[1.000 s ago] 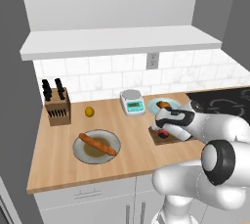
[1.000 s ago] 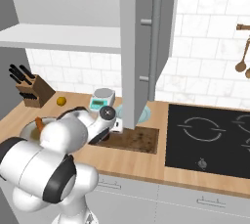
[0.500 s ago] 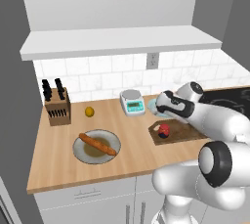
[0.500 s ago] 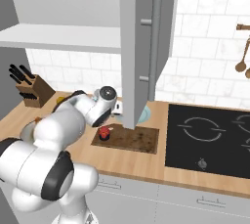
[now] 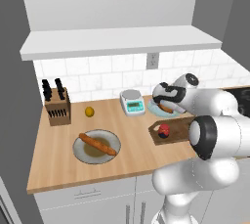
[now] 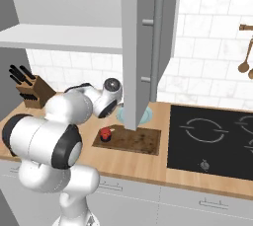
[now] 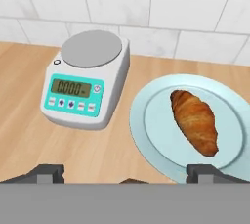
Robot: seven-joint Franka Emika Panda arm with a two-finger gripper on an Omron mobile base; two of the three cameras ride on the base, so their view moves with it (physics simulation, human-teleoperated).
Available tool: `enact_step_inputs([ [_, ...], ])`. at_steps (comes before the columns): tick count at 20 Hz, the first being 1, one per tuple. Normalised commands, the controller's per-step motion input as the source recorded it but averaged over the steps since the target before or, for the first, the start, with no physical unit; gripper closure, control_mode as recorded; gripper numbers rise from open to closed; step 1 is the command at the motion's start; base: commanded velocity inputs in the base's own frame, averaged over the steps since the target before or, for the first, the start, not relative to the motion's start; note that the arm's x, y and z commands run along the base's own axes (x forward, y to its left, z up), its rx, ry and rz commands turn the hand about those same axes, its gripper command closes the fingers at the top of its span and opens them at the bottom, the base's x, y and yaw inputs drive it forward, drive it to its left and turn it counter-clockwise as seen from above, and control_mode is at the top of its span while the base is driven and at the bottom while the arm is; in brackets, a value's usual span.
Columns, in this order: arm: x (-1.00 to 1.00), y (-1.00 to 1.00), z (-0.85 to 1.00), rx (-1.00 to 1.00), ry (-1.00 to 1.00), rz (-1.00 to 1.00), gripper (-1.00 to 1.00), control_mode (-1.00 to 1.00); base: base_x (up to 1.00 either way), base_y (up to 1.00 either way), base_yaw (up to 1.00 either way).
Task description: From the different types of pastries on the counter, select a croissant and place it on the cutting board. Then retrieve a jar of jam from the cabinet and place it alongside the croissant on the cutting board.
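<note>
The croissant (image 7: 194,120) lies on a light blue plate (image 7: 151,135) by the tiled wall, golden-brown with darker ends; it also shows as the croissant (image 5: 166,106) under my hand. My gripper (image 7: 128,173) hovers above and in front of it, open, its fingertips (image 7: 49,171) wide apart with nothing between them. From the left, the gripper (image 5: 161,96) hangs just over the plate. The red jar of jam (image 5: 164,130) stands on the left end of the dark cutting board (image 5: 178,126). The jar (image 6: 105,133) and board (image 6: 136,142) sit in front of the plate. A long baguette (image 5: 97,144) rests on a grey plate.
A white kitchen scale (image 7: 85,83) stands left of the blue plate. A lemon (image 5: 89,111) and a knife block (image 5: 57,105) are further left on the counter (image 5: 58,169). An open cabinet door (image 6: 143,47) hangs over the plate. A black hob (image 6: 212,141) lies right of the board.
My hand has lifted off the jam jar, left standing on the board, and swung back toward the wall over the croissant plate. The jaws stayed wide.
</note>
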Motion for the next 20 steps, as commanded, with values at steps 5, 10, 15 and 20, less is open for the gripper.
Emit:
enact_step_inputs([
  [5, 0.14, -0.34, 0.0, -0.01, -0.03, 0.03, -1.0, -1.0, 0.0, 0.0, 0.0],
  [10, 0.12, -0.24, -0.01, -0.04, -0.02, 0.04, -1.0, -1.0, 0.0, 0.0, 0.0],
  [15, 0.0, -0.01, -0.74, -0.24, 0.12, 0.01, -1.0, -1.0, 0.0, 0.0, 0.0],
  [20, 0.34, -0.07, -0.12, -0.03, 0.03, 0.01, -1.0, -1.0, 0.0, 0.0, 0.0],
])
